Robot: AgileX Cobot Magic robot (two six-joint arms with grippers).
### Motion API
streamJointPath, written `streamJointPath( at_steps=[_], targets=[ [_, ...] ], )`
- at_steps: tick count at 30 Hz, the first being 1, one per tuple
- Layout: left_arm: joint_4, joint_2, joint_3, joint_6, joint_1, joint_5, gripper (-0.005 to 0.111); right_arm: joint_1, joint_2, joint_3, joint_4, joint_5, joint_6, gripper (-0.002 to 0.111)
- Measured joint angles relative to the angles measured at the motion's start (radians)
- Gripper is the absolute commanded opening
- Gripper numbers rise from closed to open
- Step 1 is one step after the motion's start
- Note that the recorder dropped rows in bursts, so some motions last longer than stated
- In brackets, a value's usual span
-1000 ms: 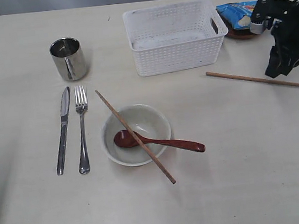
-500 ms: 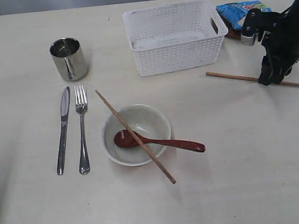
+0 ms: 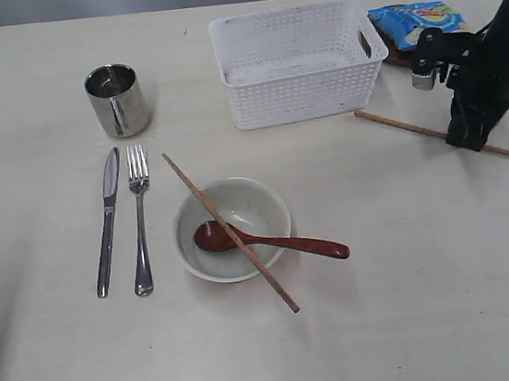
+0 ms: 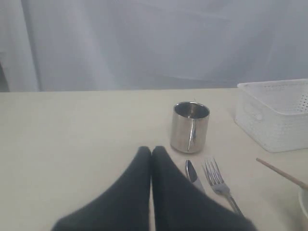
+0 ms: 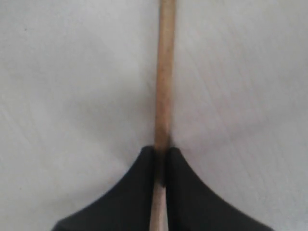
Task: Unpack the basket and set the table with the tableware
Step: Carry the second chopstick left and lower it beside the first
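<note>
Presently the right fingers [image 5: 134, 192] are closed on 1 wooden chopstick [image 5: 164, 72], which lies flat on the bench [image 3: 413, 273] to the right of the white basket [image 3: 302, 87], well apart from the place setting. The left fingers [image 4: 137, 192] are pressed together on nothing, well above the table. The pinch sits off-centre, nearer the stick's far right end, so on lifting the longer free part would probably droop or pivot. A thin round shaft held between narrow fingers could also roll or slip out. A swinging tip might strike the basket wall close beside it. The 2nd chopstick [image 3: 232, 233] rests slanted across the bowl [image 3: 248, 199], over the reddish spoon [image 3: 270, 241]. Setting its partner down carelessly could nudge either one off the rim. The knife [image 3: 107, 218] and fork [image 3: 139, 219] lie parallel to the left of the bowl, outside the likely path. The basket shows nothing inside from this angle.
</note>
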Motion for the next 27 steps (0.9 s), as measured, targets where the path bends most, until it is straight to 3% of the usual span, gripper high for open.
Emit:
streamJointPath(
  at_steps=[4,9,15,27],
  targets=[
    [0.000,0.000,0.000,0.000,0.000,0.000,0.000,0.087,-0.051,0.003,-0.038,0.118,0.008,0.000],
    [0.000,0.000,0.000,0.000,0.000,0.000,0.000,0.209,-0.269,0.003,-0.033,0.128,0.147,0.000],
    [0.000,0.000,0.000,0.000,0.000,0.000,0.000,0.389,-0.396,0.003,0.076,0.119,0.457,0.000],
    [0.000,0.000,0.000,0.000,0.000,0.000,0.000,0.726,-0.355,0.003,0.116,0.129,1.149,0.000]
  ],
)
